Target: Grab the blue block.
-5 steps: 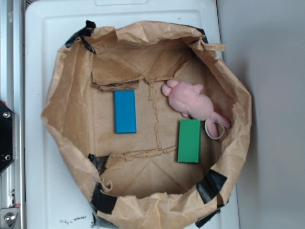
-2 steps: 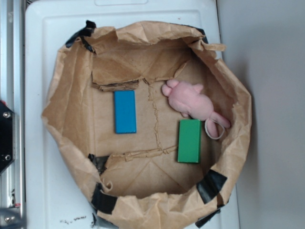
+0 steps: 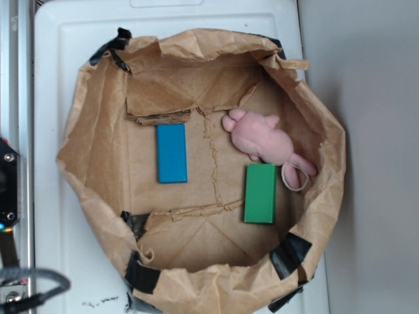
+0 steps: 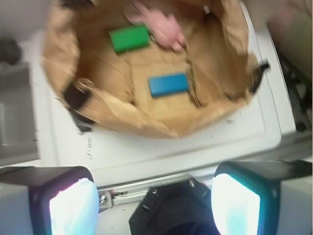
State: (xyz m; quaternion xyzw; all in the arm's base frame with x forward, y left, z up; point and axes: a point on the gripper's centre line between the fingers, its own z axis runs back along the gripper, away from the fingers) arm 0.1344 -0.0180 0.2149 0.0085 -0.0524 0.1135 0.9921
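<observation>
Blue block [image 3: 172, 154] is seen flat on the floor of the brown paper bag [image 3: 98, 150], unmoved since earlier, well left of the green block [image 3: 260, 193]. The fingers [image 4: 237, 208] are held wide apart and empty over the counter [image 4: 161, 156]; a black cable [image 3: 33, 288] has newly appeared.

- A robot lab test setup is showing here: a white plastic desk [image 3: 65, 98] is sitting beside a metal rail [image 3: 19, 85].
- A taped-down brown paper bag [image 3: 98, 131] is serving as a bin, holding a pink plush toy [image 3: 262, 137] and coloured blocks.
</observation>
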